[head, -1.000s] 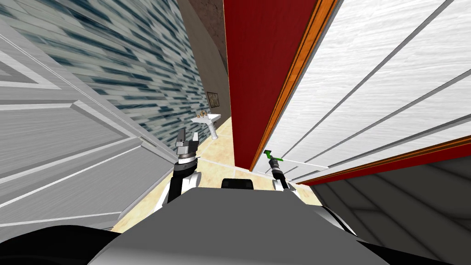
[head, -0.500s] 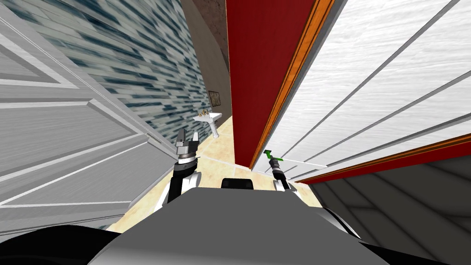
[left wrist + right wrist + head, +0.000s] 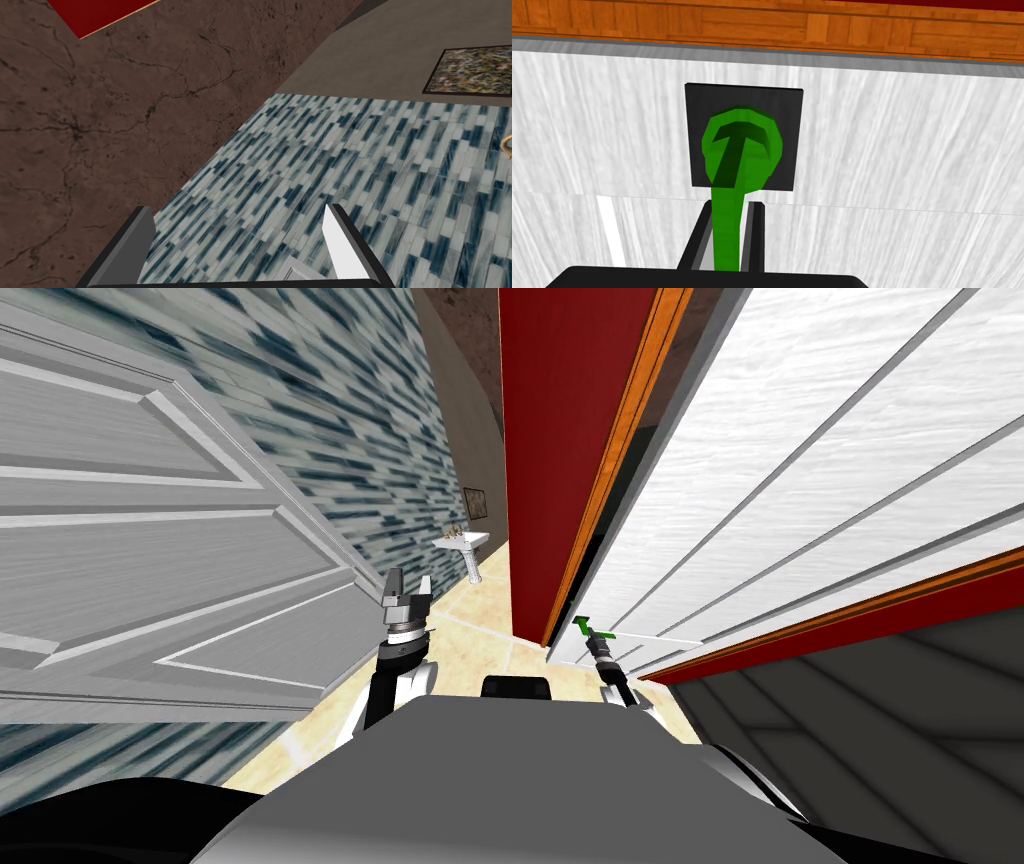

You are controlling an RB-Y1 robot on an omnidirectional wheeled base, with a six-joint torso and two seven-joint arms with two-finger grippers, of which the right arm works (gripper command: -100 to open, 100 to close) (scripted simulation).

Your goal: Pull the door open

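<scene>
Door (image 3: 800, 468) stands slightly ajar as our right gripper (image 3: 729, 215) clamps its green handle (image 3: 739, 145) for the pull; our left gripper (image 3: 237, 215) hovers clear, fingers spread and empty.

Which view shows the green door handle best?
The right wrist view: the green handle sits close on its dark plate, its lever clamped by the right tool. The head view gives it as a small fleck against the white door.
</scene>
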